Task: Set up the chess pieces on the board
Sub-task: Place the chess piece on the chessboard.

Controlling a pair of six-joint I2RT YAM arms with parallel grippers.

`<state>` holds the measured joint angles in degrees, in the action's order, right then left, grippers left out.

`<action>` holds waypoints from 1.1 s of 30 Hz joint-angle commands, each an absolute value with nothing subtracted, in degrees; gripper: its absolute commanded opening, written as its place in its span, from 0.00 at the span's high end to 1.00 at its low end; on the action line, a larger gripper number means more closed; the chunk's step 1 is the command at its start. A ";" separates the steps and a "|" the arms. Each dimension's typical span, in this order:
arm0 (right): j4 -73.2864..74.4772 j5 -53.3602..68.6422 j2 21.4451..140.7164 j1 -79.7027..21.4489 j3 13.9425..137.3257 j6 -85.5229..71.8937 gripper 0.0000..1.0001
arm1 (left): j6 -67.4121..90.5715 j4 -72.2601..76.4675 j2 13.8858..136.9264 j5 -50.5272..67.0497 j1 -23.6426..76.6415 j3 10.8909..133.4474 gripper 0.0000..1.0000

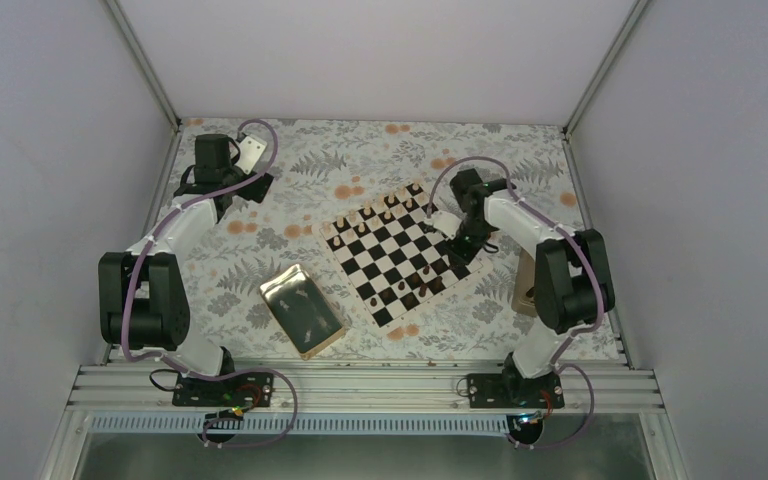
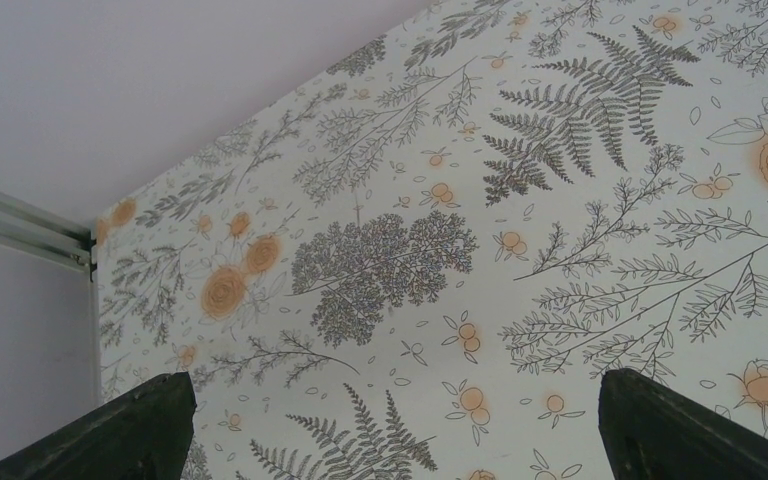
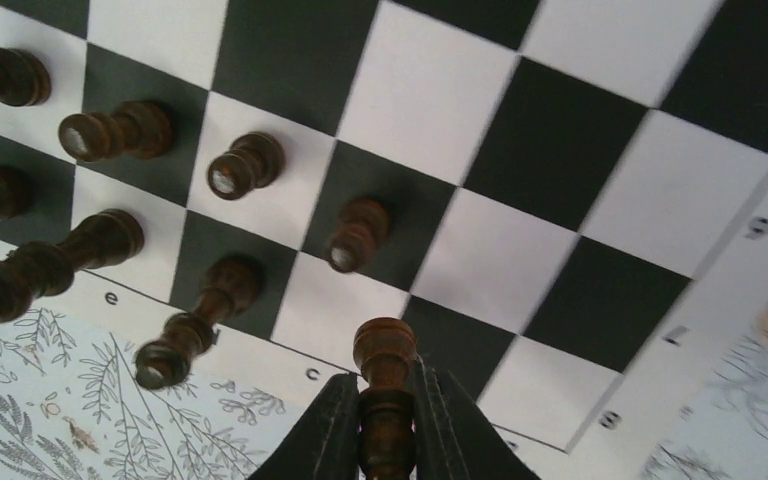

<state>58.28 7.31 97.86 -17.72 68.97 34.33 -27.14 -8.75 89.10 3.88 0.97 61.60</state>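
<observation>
The board [image 1: 392, 262] lies tilted at mid-table, right of centre. Light tan chess pieces [image 1: 375, 215] stand along its far-left side and dark brown ones [image 1: 415, 285] along its near-right side. My right gripper [image 1: 463, 243] hovers over the board's right corner. In the right wrist view it [image 3: 387, 385] is shut on a dark brown piece [image 3: 384, 350], above a black square near the rim of the board [image 3: 560, 180]. Several dark pieces [image 3: 245, 165] stand to its left. My left gripper [image 1: 248, 155] is at the far left, open [image 2: 392, 378] above bare floral cloth.
A shiny gold tray [image 1: 302, 310] lies near the front, left of the board. A small tan box [image 1: 526, 285] sits at the right, partly behind the right arm. White walls and metal posts [image 1: 145, 60] enclose the table.
</observation>
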 commanded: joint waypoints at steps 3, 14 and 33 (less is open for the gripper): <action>55.73 9.74 100.24 -21.23 67.16 33.38 0.84 | -26.14 -9.49 89.80 3.31 0.79 63.41 0.00; 56.20 7.99 99.52 -22.50 65.33 33.42 0.84 | -26.10 -11.08 89.73 2.89 0.88 64.58 0.00; 54.62 5.73 97.86 -22.50 62.40 32.80 0.83 | -25.66 -11.68 89.57 2.66 1.06 64.98 0.00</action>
<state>55.33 7.20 99.00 -22.11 63.64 33.91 -26.33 -11.53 89.10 3.05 1.02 63.55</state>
